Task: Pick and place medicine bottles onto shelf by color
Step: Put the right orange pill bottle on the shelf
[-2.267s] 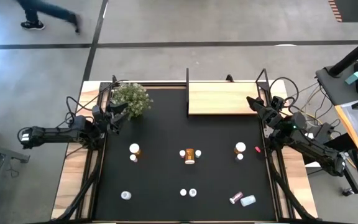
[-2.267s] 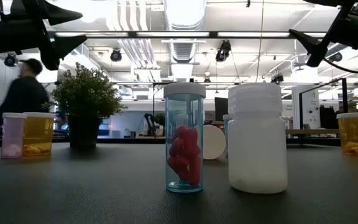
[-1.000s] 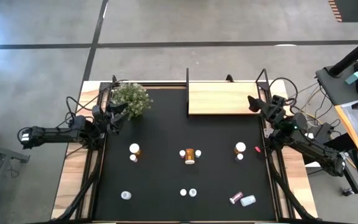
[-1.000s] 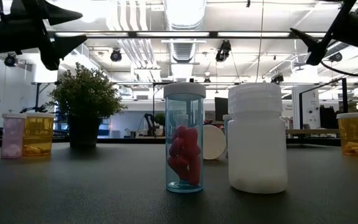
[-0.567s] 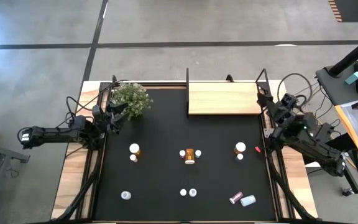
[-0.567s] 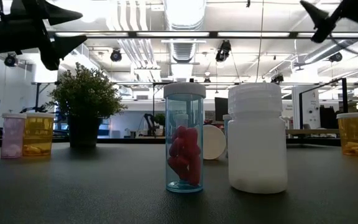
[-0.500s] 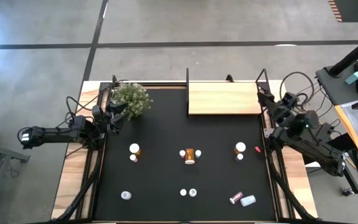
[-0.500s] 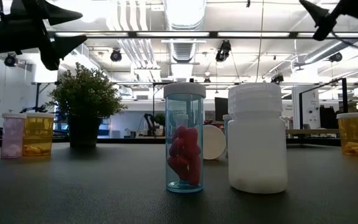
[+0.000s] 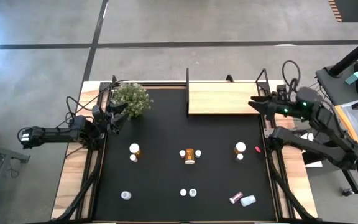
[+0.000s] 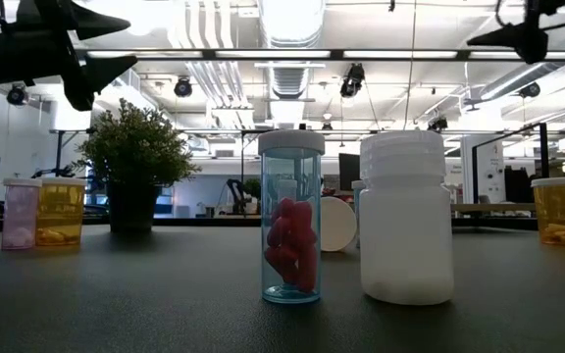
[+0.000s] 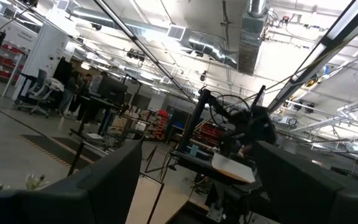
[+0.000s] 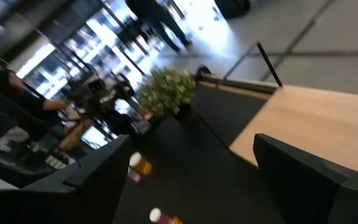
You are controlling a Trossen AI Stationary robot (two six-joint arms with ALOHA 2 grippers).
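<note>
Nothing held. Right gripper [image 9: 258, 103] at shelf [image 9: 222, 98] corner, jaws wide; left gripper [image 9: 118, 112] beside plant [image 9: 131, 98], jaws wide. Medicine bottles [image 9: 189, 155] all on mat. Descend squarely over nearest orange bottle [image 9: 240, 148], centre fingers, close gently.

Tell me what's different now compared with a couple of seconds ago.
The right gripper has swung from pointing up along the table's right edge to pointing across at the shelf, its arm lifting; it stays open and empty. A person walking past earlier is gone. The left gripper, plant and bottles have not moved.
</note>
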